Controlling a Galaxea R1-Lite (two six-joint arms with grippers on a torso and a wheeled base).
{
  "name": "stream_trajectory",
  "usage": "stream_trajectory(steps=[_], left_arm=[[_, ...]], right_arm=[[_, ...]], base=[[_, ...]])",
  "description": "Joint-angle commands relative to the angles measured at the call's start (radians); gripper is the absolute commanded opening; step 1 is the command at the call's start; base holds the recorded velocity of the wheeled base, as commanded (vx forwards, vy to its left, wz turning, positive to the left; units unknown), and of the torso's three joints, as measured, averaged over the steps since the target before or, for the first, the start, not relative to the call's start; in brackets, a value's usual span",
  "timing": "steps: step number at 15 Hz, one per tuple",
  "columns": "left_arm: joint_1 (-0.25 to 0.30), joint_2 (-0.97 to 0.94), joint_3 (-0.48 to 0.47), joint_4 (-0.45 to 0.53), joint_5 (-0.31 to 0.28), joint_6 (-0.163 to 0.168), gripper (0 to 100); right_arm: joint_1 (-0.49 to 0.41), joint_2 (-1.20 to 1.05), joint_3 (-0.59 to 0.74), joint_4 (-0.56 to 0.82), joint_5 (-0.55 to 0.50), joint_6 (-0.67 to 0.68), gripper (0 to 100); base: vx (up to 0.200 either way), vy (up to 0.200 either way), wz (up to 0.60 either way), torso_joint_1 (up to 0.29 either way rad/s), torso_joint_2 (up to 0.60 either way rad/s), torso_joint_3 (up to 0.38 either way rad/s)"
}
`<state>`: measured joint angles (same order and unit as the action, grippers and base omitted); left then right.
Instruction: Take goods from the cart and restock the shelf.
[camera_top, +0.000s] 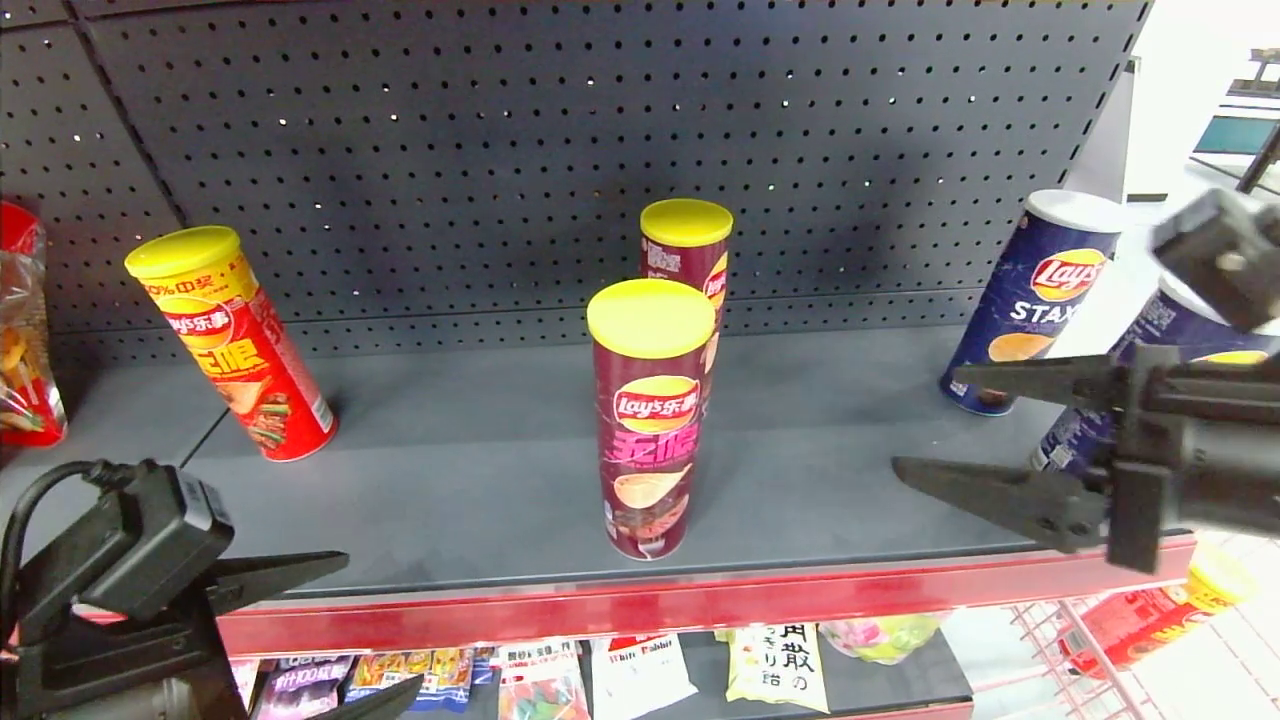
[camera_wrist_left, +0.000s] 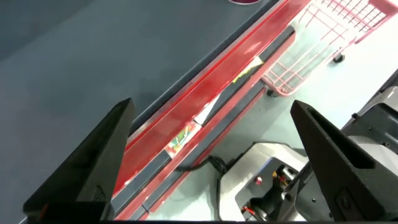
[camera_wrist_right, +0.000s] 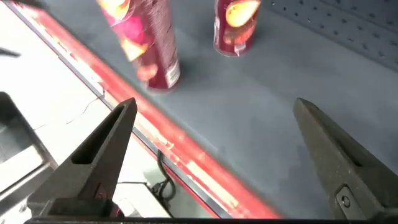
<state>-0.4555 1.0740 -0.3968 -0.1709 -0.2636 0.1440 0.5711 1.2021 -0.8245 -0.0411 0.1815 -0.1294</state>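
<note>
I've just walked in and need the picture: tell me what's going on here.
A two-armed robot is restocking a shelf with chip cans. Both grippers are open and empty: the right gripper hangs over the shelf's right end, next to two blue cans, and the left gripper sits low by the front lip on the left. Two maroon cans stand mid-shelf, one behind the other, and a red can at the left. The cart at lower right holds another red can.

Right gripper (camera_wrist_right: 214, 102) spread wide over the grey shelf (camera_wrist_right: 267, 130), near its red front edge (camera_wrist_right: 180, 149). One maroon chip can (camera_wrist_right: 155, 53) stands upright by that edge, with a second maroon can (camera_wrist_right: 236, 25) further back.
</note>
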Motion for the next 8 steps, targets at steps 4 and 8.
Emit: stream_trajectory(steps=[4,8], left_arm=[[-0.005,0.241,-0.125,-0.084,-0.002,0.005,100],[-0.008,0.366,-0.240,-0.091,0.041,0.006,100]], right_arm=[[-0.160,-0.481,0.240,0.013,-0.025,0.028,100],[-0.296,-0.573,0.297,0.015,-0.025,0.094,100]], base=[[0.000,0.000,0.00,0.000,0.00,0.000],[0.000,0.000,0.00,0.000,0.00,0.000]])
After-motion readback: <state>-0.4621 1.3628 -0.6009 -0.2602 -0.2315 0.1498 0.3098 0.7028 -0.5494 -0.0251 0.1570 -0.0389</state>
